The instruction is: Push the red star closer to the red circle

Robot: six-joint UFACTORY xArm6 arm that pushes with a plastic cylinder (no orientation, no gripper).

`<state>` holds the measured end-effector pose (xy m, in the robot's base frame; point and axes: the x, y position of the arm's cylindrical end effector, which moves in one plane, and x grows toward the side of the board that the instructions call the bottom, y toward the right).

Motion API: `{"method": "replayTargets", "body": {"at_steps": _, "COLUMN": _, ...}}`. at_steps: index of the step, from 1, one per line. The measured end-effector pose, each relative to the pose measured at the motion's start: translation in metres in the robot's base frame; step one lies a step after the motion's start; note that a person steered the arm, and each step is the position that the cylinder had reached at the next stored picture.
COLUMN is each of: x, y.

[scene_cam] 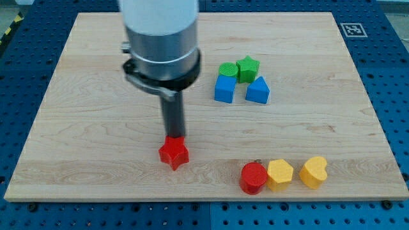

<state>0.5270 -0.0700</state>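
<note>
Near the view's bottom edge sits the red circle (253,177), touching a yellow block (280,174). The red star (174,153) lies well to its left – a clear gap is left. Just behind the star stands the tip (173,137), a plain rod without any jaws.

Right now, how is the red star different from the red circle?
The red star has points; the red circle is round. The star sits alone near the board's middle with my tip right behind it; the circle sits by the bottom edge, against a yellow block. Both are red.
</note>
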Motion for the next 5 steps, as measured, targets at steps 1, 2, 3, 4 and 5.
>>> {"method": "replayTargets", "body": {"at_steps": 1, "x": 0.009, "y": -0.015}}
{"method": "replayTargets", "body": {"at_steps": 2, "x": 0.029, "y": 0.004}}
{"method": "replayTargets", "body": {"at_steps": 3, "x": 0.033, "y": 0.019}}
{"method": "replayTargets", "body": {"at_steps": 4, "x": 0.04, "y": 0.034}}
{"method": "replayTargets", "body": {"at_steps": 5, "x": 0.049, "y": 0.041}}
